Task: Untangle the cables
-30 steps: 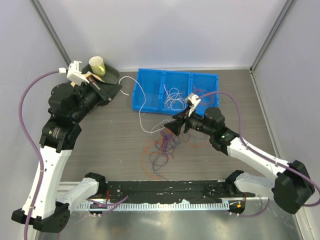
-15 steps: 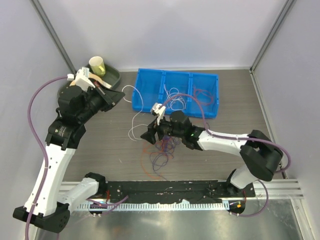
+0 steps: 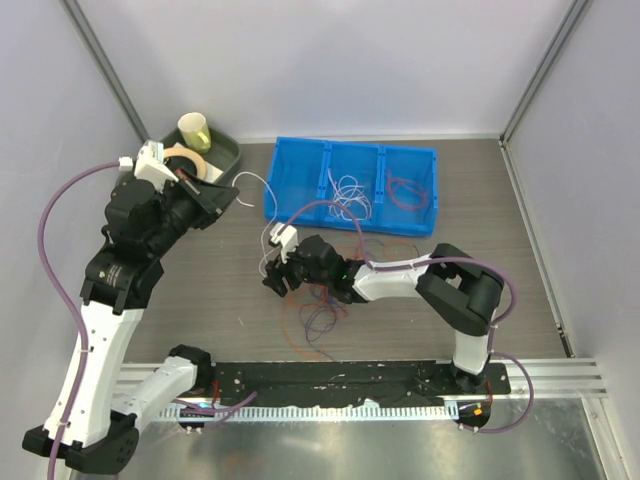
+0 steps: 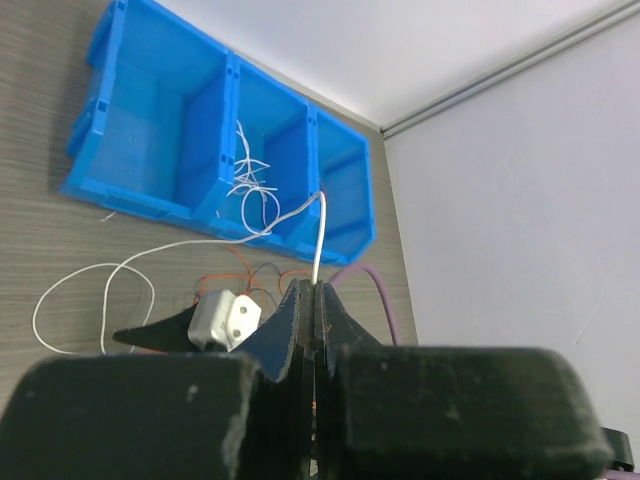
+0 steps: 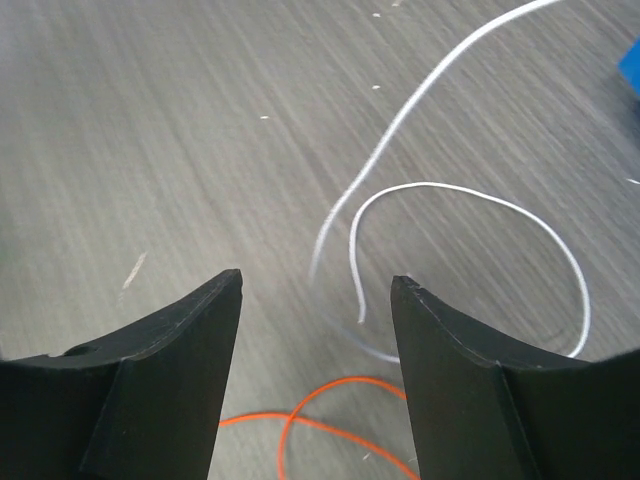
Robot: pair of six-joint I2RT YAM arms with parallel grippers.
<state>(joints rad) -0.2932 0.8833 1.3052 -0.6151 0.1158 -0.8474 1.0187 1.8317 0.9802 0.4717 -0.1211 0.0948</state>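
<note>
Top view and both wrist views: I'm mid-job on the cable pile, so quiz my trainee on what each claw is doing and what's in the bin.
1. True or false: the left claw is shut on a white cable.
2. Pick one. The right claw is: A) shut on a purple cable; B) open, holding nothing, over the table; C) inside the bin.
3. Short answer: seen from the top camera, which compartment of the blue bin holds the orange cable?

Key: 1 true. 2 B. 3 the right one; the middle one holds white cables and the left one looks bare.
</note>
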